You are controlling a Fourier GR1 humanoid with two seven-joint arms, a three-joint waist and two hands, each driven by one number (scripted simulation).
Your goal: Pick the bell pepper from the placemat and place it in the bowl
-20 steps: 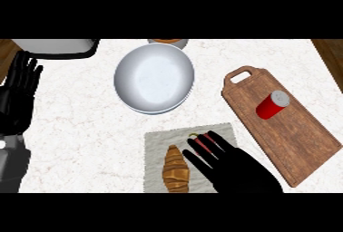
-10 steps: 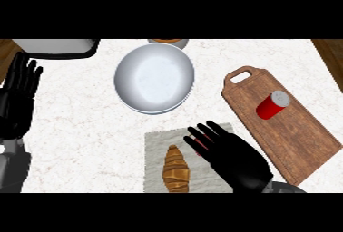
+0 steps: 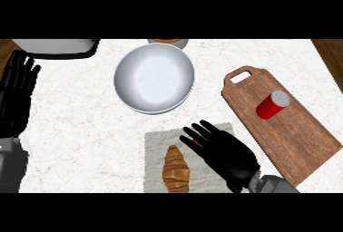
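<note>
No readable text, labels, brands or numbers anywhere. Red can [image 3: 272, 104] on the cutting board [image 3: 281, 131] at the counter's right edge: plain side, no print I can make out, though the view may be too coarse for small lettering. White bowl [image 3: 154, 78] near the counter's back edge and the grey placemat [image 3: 159, 144] at the front edge: unmarked.

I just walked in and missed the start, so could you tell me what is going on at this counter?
The robot's right hand is over the grey placemat, fingers spread above a small red thing, probably the bell pepper, which it mostly hides. A croissant lies beside it. The white bowl is empty. The left hand rests open at the left edge. A red can stands on the cutting board.
</note>
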